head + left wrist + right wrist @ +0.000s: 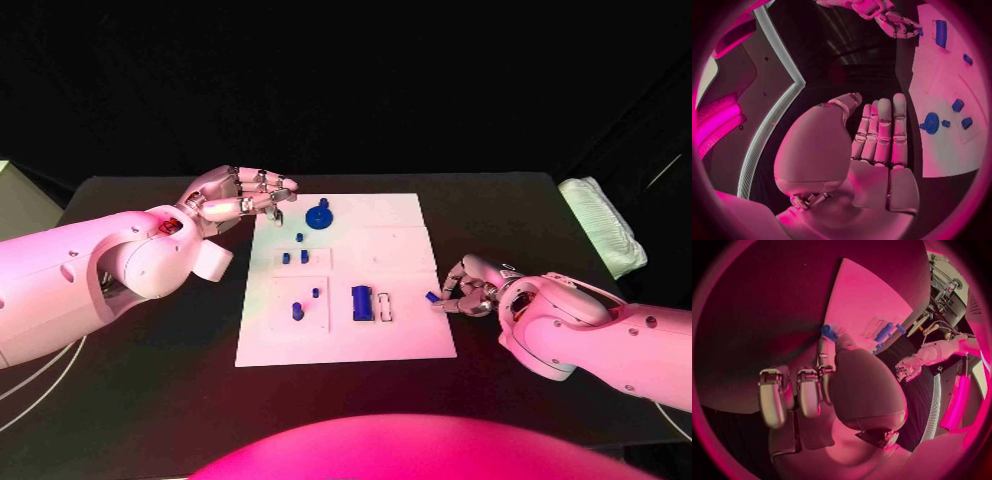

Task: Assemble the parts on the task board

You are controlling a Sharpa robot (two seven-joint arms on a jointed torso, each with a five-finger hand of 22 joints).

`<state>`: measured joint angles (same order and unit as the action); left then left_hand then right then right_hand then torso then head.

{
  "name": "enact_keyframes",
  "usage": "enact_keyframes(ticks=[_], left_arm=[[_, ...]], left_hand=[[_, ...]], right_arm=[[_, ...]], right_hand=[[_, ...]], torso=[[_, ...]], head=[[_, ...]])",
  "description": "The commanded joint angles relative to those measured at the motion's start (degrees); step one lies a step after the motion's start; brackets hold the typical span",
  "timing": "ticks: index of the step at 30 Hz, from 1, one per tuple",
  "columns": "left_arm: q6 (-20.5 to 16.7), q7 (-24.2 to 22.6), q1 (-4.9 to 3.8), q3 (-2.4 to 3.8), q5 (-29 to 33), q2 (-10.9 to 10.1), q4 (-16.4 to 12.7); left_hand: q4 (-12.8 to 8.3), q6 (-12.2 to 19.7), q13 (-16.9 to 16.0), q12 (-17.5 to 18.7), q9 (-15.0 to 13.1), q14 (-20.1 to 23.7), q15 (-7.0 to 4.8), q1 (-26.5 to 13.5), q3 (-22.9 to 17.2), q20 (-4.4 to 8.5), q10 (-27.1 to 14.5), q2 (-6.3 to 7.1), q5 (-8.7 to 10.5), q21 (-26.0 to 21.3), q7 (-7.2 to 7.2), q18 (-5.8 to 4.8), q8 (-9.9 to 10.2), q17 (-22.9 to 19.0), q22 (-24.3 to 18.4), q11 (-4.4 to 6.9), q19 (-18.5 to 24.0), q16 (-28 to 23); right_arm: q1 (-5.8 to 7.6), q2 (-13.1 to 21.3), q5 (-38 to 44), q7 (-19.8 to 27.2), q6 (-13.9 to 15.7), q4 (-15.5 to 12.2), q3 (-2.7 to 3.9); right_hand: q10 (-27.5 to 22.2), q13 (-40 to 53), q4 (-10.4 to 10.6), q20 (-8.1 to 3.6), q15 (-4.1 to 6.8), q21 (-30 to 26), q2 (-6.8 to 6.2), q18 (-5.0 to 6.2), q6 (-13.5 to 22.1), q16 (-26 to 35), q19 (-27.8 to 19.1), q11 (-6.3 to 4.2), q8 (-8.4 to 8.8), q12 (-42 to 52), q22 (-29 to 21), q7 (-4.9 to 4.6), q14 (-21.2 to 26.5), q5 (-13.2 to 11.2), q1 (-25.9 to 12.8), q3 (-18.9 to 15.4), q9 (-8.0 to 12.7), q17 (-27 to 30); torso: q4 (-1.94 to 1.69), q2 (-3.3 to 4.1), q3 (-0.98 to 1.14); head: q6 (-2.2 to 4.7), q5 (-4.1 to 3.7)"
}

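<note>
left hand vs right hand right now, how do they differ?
The left hand holds nothing, fingers straight and together; the right hand pinches a small blue part. The left hand sits at the task board's far left corner; the right hand at its near right edge. Both are silver on white arms.

black table [144, 390], dark backdrop, pink light

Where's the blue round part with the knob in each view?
Head view: round part near the board's far edge, just beside the left hand.
Left wrist view: round part on the board, to the right of the fingers.
Right wrist view: can't pick it out.
Shared landmark: the white board.
</note>
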<state>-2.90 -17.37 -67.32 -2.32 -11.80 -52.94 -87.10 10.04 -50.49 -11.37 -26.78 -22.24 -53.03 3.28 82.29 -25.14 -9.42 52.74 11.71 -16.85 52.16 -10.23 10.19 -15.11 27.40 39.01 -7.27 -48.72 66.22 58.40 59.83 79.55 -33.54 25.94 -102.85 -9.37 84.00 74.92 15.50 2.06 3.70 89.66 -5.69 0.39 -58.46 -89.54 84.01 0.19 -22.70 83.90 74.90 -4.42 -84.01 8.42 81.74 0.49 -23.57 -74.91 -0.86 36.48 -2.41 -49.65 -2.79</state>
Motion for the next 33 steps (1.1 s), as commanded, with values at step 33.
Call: enact_keyframes(ticks=[33], left_arm=[[0.82, -0.21, -0.03, 0.03, 0.15, -0.10, -0.36]], left_hand=[[0.11, 0.00, 0.07, 0.15, 0.09, 0.13, 0.40, 0.39, 0.16, 0.06, -0.40, 0.17, 0.03, -0.37, -0.15, 0.31, -0.09, 0.05, -0.05, -0.07, -0.44, -0.23]], right_arm=[[2.56, -1.81, -8.84, -0.29, 8.18, -6.03, -0.26]], right_hand=[[4.47, 13.04, -0.63, -0.34, 0.57, 0.34, -5.06, -0.39, -3.19, -0.46, 5.99, -0.84, 2.07, 2.86, 15.10, 0.77, -5.99, -0.14, -3.61, 19.19, 2.58, -15.09]], torso=[[0.07, -0.01, -0.03]], head=[[-0.14, -0.23]])
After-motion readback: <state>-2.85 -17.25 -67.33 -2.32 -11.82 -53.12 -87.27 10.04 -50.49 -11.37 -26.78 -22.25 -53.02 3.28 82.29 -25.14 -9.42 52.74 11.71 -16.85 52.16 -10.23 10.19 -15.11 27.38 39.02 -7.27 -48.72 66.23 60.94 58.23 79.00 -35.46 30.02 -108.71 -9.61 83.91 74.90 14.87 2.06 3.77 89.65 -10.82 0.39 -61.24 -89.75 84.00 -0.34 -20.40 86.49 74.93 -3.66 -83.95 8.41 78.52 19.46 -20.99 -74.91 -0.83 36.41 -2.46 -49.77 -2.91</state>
